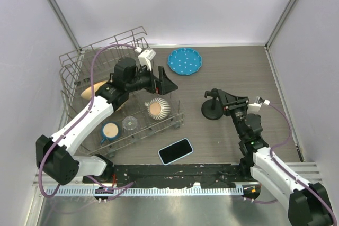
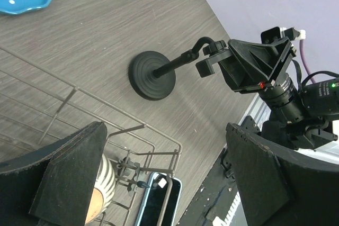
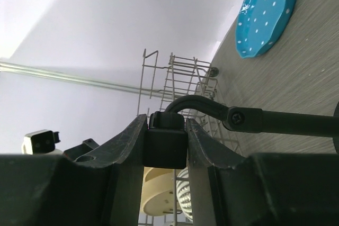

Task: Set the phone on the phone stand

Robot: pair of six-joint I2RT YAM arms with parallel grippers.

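The phone (image 1: 175, 151) lies flat on the table near the front edge, screen up, just right of the dish rack; the left wrist view shows it (image 2: 159, 200) behind the rack wires. The black phone stand (image 1: 212, 111) stands on its disc base (image 2: 152, 74) at centre right. My right gripper (image 1: 222, 99) is shut on the stand's clamp cradle (image 3: 166, 149), with a finger pressed against each side. My left gripper (image 1: 170, 84) is open and empty, held above the rack's right edge, well away from the phone.
A wire dish rack (image 1: 79, 70) fills the left side and holds a ribbed cup (image 1: 157, 108), a blue mug (image 1: 110, 130), a clear glass (image 1: 130, 124) and a wooden item (image 1: 92, 89). A blue dotted plate (image 1: 185, 61) lies at the back centre.
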